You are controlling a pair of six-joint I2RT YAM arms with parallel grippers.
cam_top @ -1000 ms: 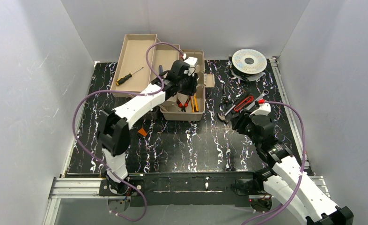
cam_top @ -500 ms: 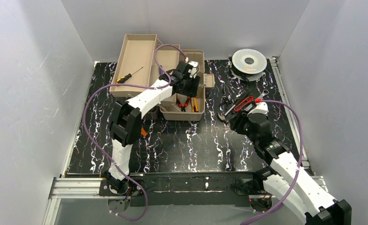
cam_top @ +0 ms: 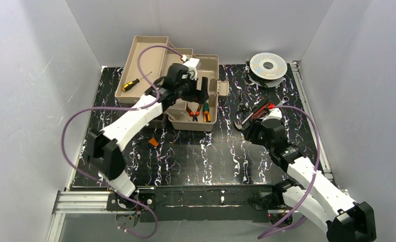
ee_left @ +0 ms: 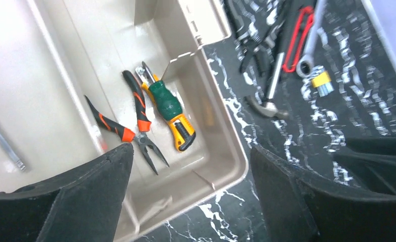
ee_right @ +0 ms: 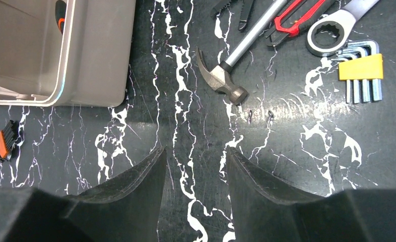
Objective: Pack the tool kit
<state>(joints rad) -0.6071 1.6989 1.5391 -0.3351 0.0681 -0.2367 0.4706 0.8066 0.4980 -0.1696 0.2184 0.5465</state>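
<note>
The beige toolbox (cam_top: pixel 201 125) stands open at the back of the mat, its fold-out trays (cam_top: pixel 135 55) spread to the left. Inside lie orange-handled pliers (ee_left: pixel 135 126), a green-handled tool (ee_left: pixel 166 101) and a yellow knife (ee_left: pixel 183 133). My left gripper (ee_left: pixel 191 156) hangs open over the box's near corner (ee_left: pixel 226 151), holding nothing; from above, this gripper (cam_top: pixel 198 93) is over the box. A yellow-handled screwdriver (cam_top: pixel 135 80) rests on a tray. My right gripper (ee_right: pixel 196 154) is open and empty above the mat, just short of the hammer (ee_right: pixel 221 80).
Right of the box lie a red-handled cutter (ee_right: pixel 297 17), a ring wrench (ee_right: pixel 332 30) and hex keys in a yellow holder (ee_right: pixel 359 68). A silver spool (cam_top: pixel 268 65) sits at the back right. A small orange piece (cam_top: pixel 153 142) lies on the mat in front of the box.
My left gripper has opened wide and lifted back from the box, and the arm has swung left. The pliers now lie free inside. The right arm has crept slightly towards the hammer.
</note>
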